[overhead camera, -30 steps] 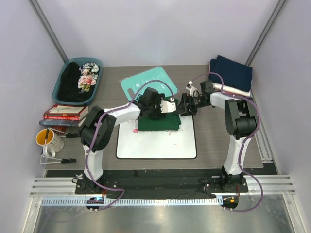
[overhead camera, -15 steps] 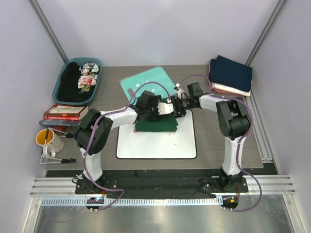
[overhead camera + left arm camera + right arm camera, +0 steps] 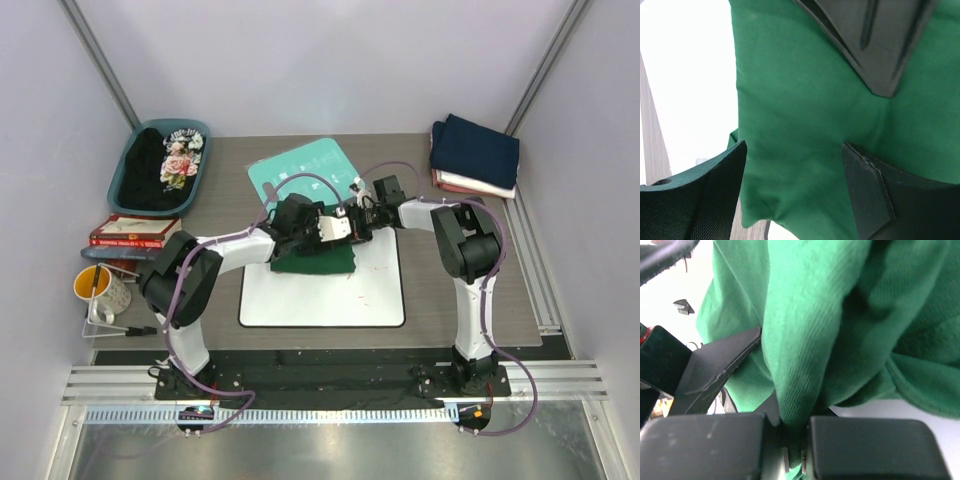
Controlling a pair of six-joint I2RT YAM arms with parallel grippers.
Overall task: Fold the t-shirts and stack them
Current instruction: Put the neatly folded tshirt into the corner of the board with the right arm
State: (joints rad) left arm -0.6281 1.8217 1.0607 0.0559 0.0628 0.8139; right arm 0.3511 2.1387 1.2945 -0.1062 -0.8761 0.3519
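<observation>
- Grey-brown desk [image 3: 450, 290] inside plain pale walls; a whiteboard [image 3: 320, 300] lies at its middle.
- Green t-shirt [image 3: 320, 262] sits bunched on the whiteboard's far edge, with both arms meeting over it.
- Right end effector [image 3: 792, 440]: fingers pinched tight on a ridge of the green cloth.
- Left end effector [image 3: 790, 192]: fingers spread apart, cloth beneath and between them, nothing gripped.
- Step in hand, I judge: a fold. I want the left to pin the cloth flat while the right carries its edge across low and slow, so the layers don't drag.
- Folded stack [image 3: 475, 150] sits at the far right corner.
</observation>
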